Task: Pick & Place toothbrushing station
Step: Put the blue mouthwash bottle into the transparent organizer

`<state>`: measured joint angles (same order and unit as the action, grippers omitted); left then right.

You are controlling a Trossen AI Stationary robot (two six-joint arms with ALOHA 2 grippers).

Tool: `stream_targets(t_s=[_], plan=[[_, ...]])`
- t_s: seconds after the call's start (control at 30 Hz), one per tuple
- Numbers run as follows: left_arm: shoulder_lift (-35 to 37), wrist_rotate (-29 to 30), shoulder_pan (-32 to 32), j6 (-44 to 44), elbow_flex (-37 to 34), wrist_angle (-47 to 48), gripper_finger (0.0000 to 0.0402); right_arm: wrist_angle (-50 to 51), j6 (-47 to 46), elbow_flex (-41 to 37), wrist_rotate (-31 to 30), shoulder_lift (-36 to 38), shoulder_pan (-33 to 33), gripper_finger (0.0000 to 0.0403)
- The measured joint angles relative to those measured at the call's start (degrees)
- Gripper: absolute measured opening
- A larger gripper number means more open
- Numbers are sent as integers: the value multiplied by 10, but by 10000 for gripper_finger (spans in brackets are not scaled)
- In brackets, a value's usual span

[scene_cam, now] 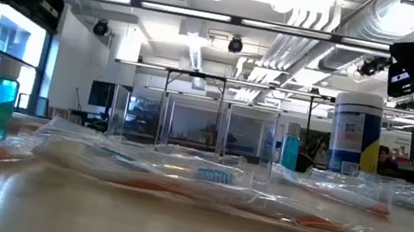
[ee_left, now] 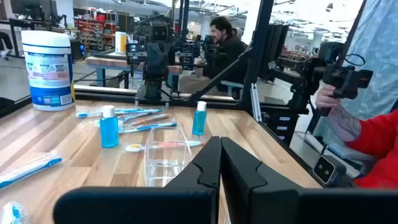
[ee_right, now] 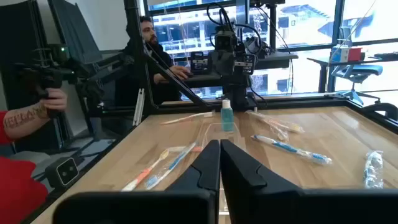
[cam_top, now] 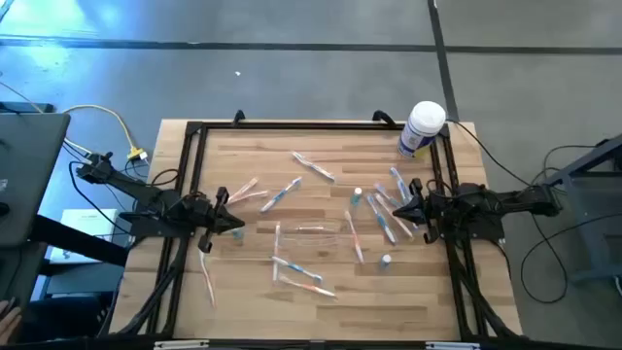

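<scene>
The toothbrushing station (cam_top: 311, 236), a faint-edged clear plastic holder, stands on its base at the middle of the wooden table. It also shows in the low view (scene_cam: 193, 126) and the left wrist view (ee_left: 165, 151). My left gripper (cam_top: 236, 223) hovers shut at the table's left side, pointing level toward the holder, with nothing between its fingers (ee_left: 211, 168). At the right side my right gripper (cam_top: 401, 207) faces it, also shut on nothing, its fingers (ee_right: 210, 163) level above the wood.
Wrapped toothbrushes (cam_top: 313, 167) lie scattered around the holder. Small blue bottles (cam_top: 358, 197) (ee_left: 109, 127) stand among them. A white canister with a blue label (cam_top: 423, 128) stands at the far right corner. A black frame (cam_top: 194, 131) rims the table. A person (ee_left: 224, 37) sits beyond the table.
</scene>
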<state>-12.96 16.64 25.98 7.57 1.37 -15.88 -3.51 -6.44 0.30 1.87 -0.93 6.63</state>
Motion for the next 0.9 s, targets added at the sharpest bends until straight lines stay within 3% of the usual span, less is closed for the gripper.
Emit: stream_targets(t_s=[0.67, 0.9], plan=[[0, 1, 0, -17, 0, 0, 3, -4, 6, 0, 6, 0, 0, 4], [0, 1, 0, -39, 0, 0, 3, -59, 53, 19, 32, -2, 0, 4]])
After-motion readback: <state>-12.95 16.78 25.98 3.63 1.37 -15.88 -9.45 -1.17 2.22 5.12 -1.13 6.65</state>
